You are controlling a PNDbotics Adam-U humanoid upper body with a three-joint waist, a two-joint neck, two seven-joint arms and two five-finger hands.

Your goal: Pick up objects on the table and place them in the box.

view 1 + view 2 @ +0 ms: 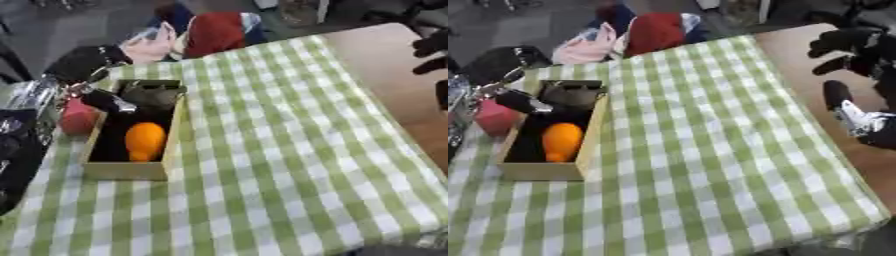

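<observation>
Wooden box [131, 169] at the left of the counter [815, 55], standing on the green-and-white checked cloth [280, 150]. Inside, an orange rounded object [144, 141] toward the near end, a dark object [153, 95] at the far end. Red object [77, 119] just outside the box's left wall, resting on the cloth near the left hand [109, 102], whose dark fingers reach over the box's left edge; curled or straight, cannot tell. Right hand [846, 42] raised over the bare wood at the far right, well apart from the box, fingers open, holding nothing.
</observation>
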